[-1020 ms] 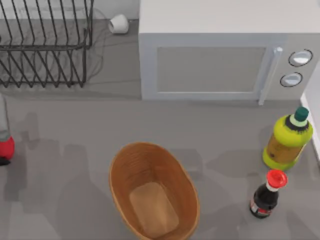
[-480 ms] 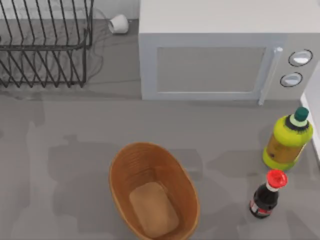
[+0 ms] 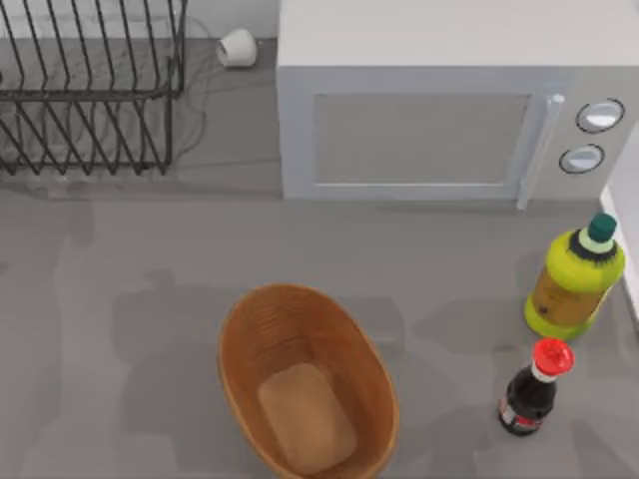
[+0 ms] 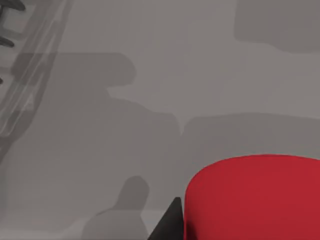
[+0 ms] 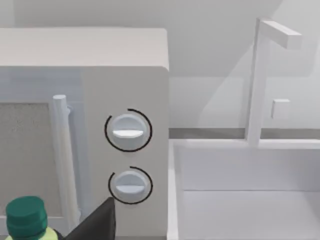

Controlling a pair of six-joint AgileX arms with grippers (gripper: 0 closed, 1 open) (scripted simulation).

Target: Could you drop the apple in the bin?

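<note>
Apple (image 4: pixel 252 197) looms large and red in my left wrist view, a dark finger (image 4: pixel 167 222) of the left pincer touching it, above the grey surface (image 4: pixel 150 75); whether it is clamped I cannot tell. Bin (image 3: pixel 308 379) sits near the surface's front middle.

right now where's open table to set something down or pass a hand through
A wide bare strip runs between the microwave front and the bin, reaching to the table's left edge below the wire rack. Bare table also lies left of the bin. The right side is crowded: the yellow bottle and dark bottle stand close together.
</note>
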